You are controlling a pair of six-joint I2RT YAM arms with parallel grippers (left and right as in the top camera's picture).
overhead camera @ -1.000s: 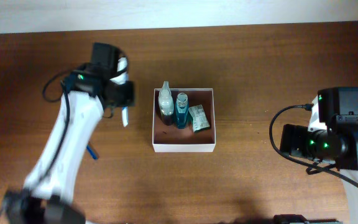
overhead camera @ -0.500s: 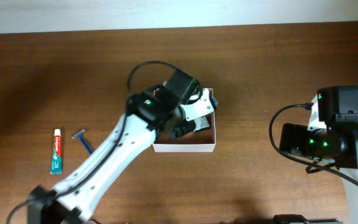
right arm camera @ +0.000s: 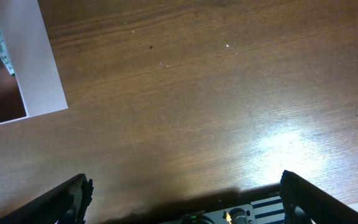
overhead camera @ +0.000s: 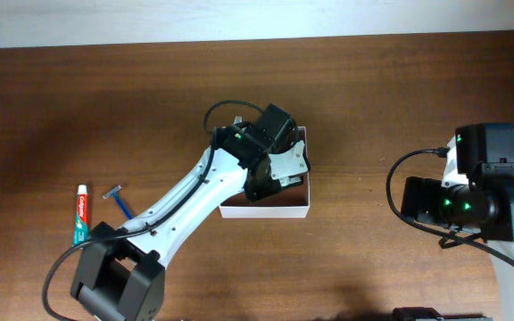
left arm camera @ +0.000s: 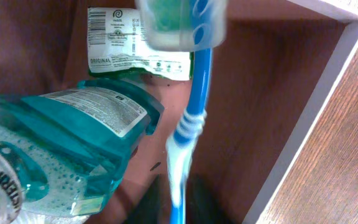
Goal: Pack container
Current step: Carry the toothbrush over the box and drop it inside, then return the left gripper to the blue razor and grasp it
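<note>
The left gripper (left arm camera: 176,202) is letting go of the handle of a blue-and-white toothbrush (left arm camera: 188,134), with a dark finger on either side of the shaft at the bottom edge of the left wrist view. The brush runs away from the fingers over the pinkish-brown floor of the container (left arm camera: 303,130), and its far end is a blurred pale shape close to the lens. Just beside the brush, inside the box, lies a teal mouthwash bottle (left arm camera: 73,143). Beyond it is a green-and-white sachet (left arm camera: 138,40) with a printed label. From overhead, the left arm reaches across the white-walled square box at the middle of the wooden table (overhead camera: 400,107) and hides most of what is in it. Well to the left of the box, a toothpaste tube (overhead camera: 80,215) and a blue razor (overhead camera: 120,203) lie near each other on the wood. The right gripper (right arm camera: 184,180) has its fingers spread wide over bare tabletop, holding nothing, with a corner of the box's white wall at the upper left of its view.
</note>
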